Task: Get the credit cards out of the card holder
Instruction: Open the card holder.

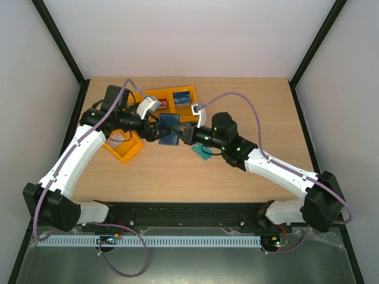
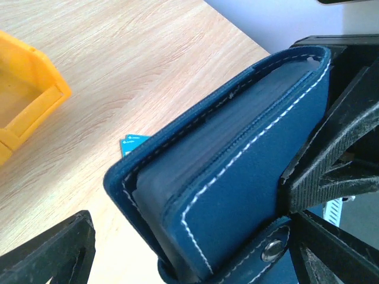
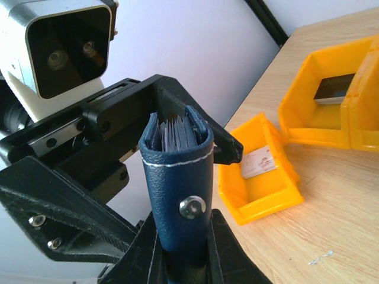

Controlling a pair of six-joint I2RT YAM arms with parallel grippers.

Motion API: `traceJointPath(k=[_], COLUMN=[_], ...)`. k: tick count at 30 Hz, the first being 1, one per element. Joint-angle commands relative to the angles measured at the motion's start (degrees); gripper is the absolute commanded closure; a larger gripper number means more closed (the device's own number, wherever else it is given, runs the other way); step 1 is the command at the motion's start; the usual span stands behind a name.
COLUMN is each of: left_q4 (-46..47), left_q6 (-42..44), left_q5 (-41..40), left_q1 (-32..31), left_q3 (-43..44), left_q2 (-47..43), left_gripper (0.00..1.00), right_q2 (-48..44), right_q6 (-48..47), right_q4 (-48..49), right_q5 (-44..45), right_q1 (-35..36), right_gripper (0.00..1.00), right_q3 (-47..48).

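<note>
holder [image 1: 169,129] is held off the table [image 2: 148,53] between the two arms, near the bins [image 3: 269,204]. right gripper [image 3: 182,234] is pinched on its lower end, a finger on each cover, just below the snap [image 3: 192,207]. left gripper [image 1: 157,132] straddles the opposite end with jaws spread: one finger [image 2: 56,251] is seen apart from the cover, with bare table showing between. clasp tab [image 3: 180,177] is wrapped over the open edge and appears fastened. edges of cards [image 3: 173,131] or sleeves are visible beneath it, inside the holder. a card is noted in each of two bins. teal card [image 2: 131,142] lies on the table below the holder

judgement: the step in hand is freeing the clasp so that the holder can be opened. recommended: the right grip is to be held firm and low, clear of the tab. the tab's free end is to be caught by the left fingers and peeled off the snap, not pulled along the cover, so that the holder is not dragged from the right grip. the packed inside should not be squeezed, or the cards may bind in their sleeves
</note>
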Motion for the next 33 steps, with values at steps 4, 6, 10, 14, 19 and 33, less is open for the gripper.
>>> traceJointPath(k=[4,6,10,14,19,33], left_q4=[3.8,4.8,6.8,8.5,10.4,2.1], left_q6=[-4.0,-4.9,-6.1,-5.5,-4.0,1.0], left_q5=[-12.8,-19.6,-31.2,-42.9,-54.1,-15.8], left_q1=[-1.4,-1.4,-1.4,-1.5,-0.7,7.3], left_q3=[-0.5,-0.6,-1.4,-2.9,-4.6,-2.6], left_q2=[0.5,0.3,0.4,0.5,0.0,-5.5], left_gripper=[0.12,0.13,0.20,0.24,0.30,0.25], right_q2=[0.2,-0.3,-1.2,-3.0,-5.7,-8.9], right_q6=[2.1,2.6,2.8,3.2,2.7,-7.3], right_q4=[2.9,3.7,3.5,3.3,-0.4,-13.6], right_q5=[1.0,0.6,0.6,0.5,3.3,8.7], right_q1=[2.3,2.3,2.3,2.3,2.3,1.1], right_gripper=[0.98,0.98,0.98,0.98,0.98,0.98], right_q3=[3.0,2.9,2.9,2.3,2.6,5.1])
